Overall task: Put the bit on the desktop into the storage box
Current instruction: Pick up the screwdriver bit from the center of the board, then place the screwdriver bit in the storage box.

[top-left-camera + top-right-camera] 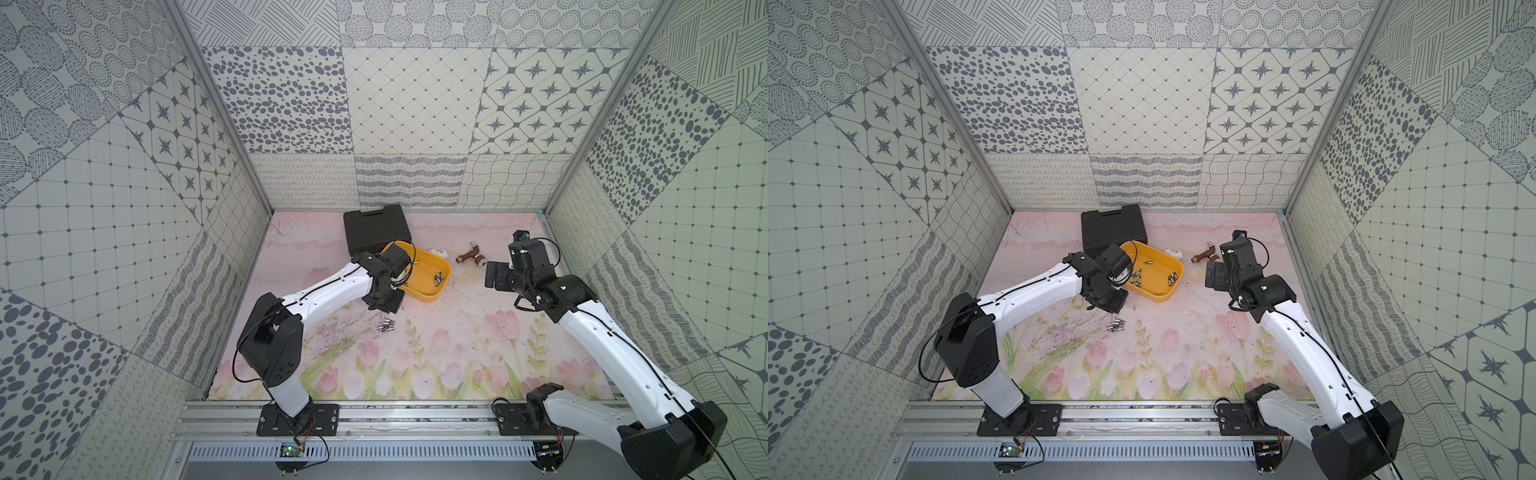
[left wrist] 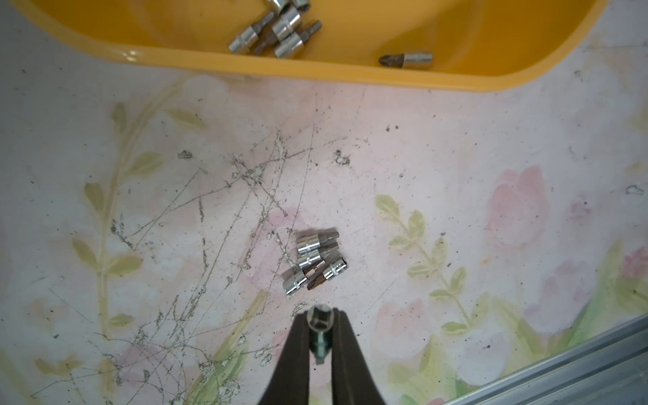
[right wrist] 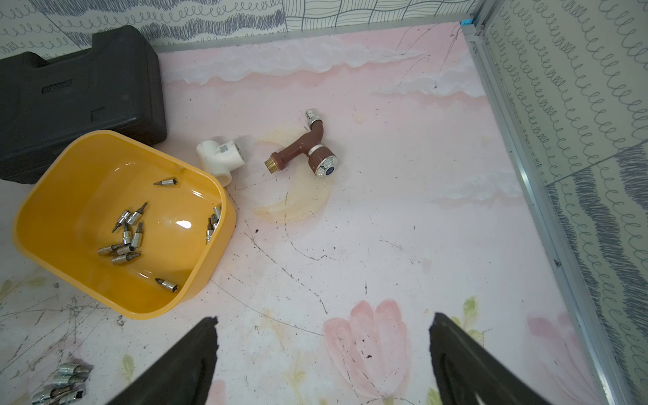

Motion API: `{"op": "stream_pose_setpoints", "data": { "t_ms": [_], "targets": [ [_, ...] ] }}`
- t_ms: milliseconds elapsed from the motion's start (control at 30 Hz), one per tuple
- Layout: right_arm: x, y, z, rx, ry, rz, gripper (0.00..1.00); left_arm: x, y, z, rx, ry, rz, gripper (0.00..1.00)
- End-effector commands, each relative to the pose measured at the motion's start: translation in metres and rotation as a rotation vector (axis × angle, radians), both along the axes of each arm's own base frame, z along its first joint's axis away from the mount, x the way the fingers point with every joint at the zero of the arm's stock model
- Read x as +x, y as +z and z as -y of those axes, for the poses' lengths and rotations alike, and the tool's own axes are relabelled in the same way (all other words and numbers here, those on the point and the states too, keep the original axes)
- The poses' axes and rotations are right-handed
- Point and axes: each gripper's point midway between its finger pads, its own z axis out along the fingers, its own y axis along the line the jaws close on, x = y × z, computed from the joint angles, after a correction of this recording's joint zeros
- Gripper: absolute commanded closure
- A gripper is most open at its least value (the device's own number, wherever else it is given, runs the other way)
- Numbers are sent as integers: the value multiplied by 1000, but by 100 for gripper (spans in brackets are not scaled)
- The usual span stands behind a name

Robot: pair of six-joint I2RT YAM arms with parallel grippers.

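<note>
The bit (image 2: 319, 345) is clamped between the fingers of the left hand (image 2: 321, 317), which hangs above the surface (image 1: 457, 353). In a top view the heap of bits (image 1: 385, 325) waiting their turn lies at its 6 o'clock and the storage box (image 1: 424, 262) at its 2 o'clock. I'd carry it clear over the near rim and let go low over the bare middle, so it can't bounce out. The right hand (image 3: 322, 317), at the box's 3 o'clock, gapes empty and can stay clear.

Walls (image 1: 411, 124): pale panels, grey patchwork patterns, on three sides. Desk (image 1: 457, 353) pink, tulip print, scratched. Aluminium rail (image 1: 415, 422) along front edge.
</note>
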Motion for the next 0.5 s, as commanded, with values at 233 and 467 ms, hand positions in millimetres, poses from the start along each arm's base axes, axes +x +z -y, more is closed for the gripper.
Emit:
{"op": "stream_pose_setpoints", "data": {
  "t_ms": [233,467],
  "targets": [
    [6,10,0,17,-4,41,3,55,33,29,20,-103,100,89],
    [6,9,-2,25,-3,38,3,90,27,44,33,-128,108,92]
  ]
}}
